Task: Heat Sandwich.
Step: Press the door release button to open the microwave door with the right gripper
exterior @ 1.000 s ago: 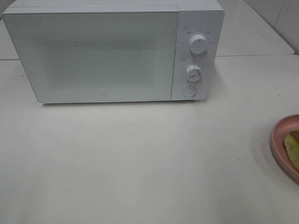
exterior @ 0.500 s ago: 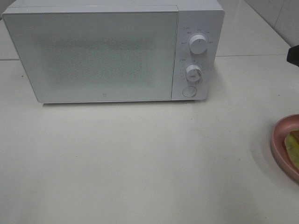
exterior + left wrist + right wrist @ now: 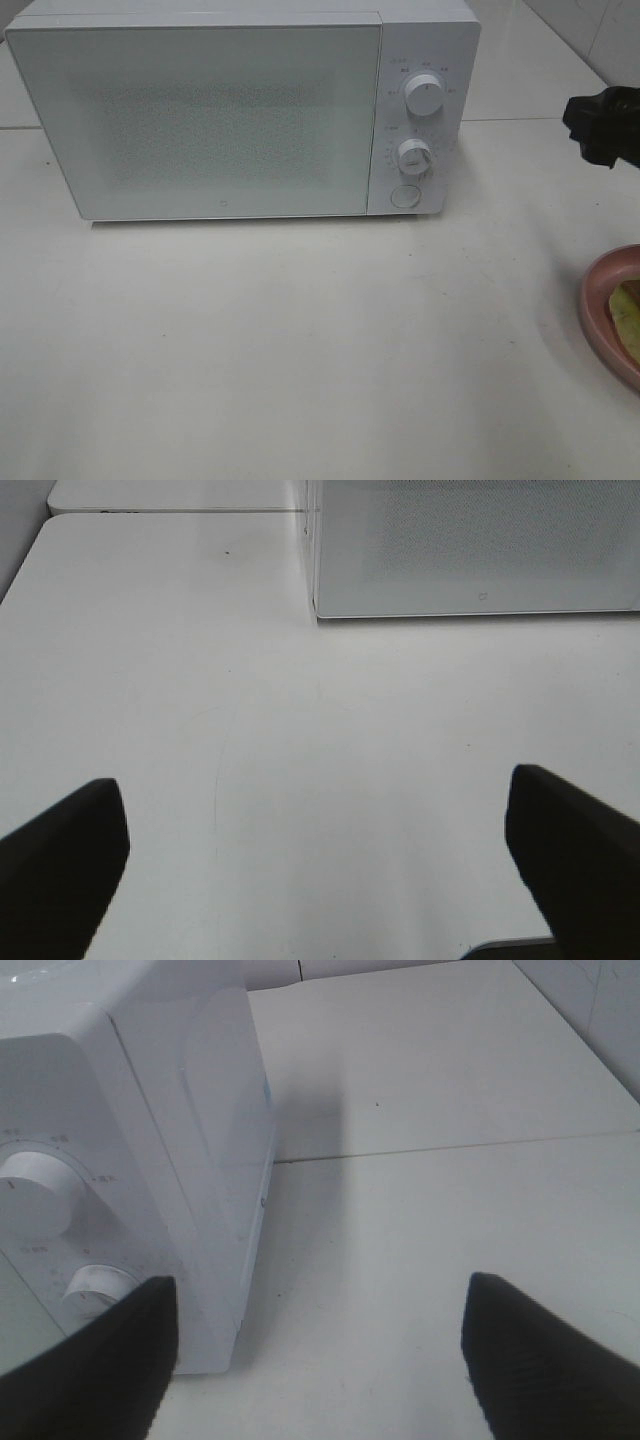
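Observation:
The sandwich (image 3: 629,320) lies on a round pink plate (image 3: 597,300) at the right edge of the exterior high view, mostly cut off; only its yellow-green layer shows. The white microwave (image 3: 240,110) stands at the back with its door closed. My right gripper (image 3: 602,128) comes in at the right edge, level with the microwave's knobs and behind the plate; in the right wrist view (image 3: 320,1285) its fingers stand wide apart and empty beside the microwave's control side (image 3: 150,1130). My left gripper (image 3: 315,785) shows only in the left wrist view, open and empty, low over the table before the microwave's front corner (image 3: 330,600).
The microwave's panel has an upper knob (image 3: 424,96), a lower knob (image 3: 413,156) and a round button (image 3: 404,195). The white table (image 3: 300,340) spreads in front of it. A seam between tabletops (image 3: 450,1145) runs behind the right gripper.
My right gripper has come into the exterior high view from the right edge and moved left toward the microwave's control side. The plate, sandwich and microwave have not moved.

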Tool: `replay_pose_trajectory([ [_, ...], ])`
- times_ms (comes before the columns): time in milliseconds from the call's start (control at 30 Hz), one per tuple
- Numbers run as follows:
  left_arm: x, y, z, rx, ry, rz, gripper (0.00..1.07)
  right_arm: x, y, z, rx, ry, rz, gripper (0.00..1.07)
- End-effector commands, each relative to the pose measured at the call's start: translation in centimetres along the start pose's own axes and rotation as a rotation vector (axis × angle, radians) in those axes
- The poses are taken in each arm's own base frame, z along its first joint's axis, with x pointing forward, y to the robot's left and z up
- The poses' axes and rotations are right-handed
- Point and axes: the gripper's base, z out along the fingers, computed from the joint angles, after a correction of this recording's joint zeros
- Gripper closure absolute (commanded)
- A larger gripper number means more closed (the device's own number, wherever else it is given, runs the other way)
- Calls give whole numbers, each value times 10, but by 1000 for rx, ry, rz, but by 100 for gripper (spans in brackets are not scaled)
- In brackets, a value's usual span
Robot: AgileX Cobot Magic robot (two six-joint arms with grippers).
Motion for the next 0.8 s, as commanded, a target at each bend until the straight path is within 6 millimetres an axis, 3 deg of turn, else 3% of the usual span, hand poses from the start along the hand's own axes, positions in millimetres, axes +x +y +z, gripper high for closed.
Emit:
replay_pose_trajectory([
  [33,2,0,-3,7,-29,0,10,6,5,2,-1,-51,-35,32],
  [500,2,0,-3,7,-29,0,10,47,66,10,-33,-86,-96,32],
  [800,2,0,-3,7,-29,0,10,66,89,9,-65,-73,-124,32],
])
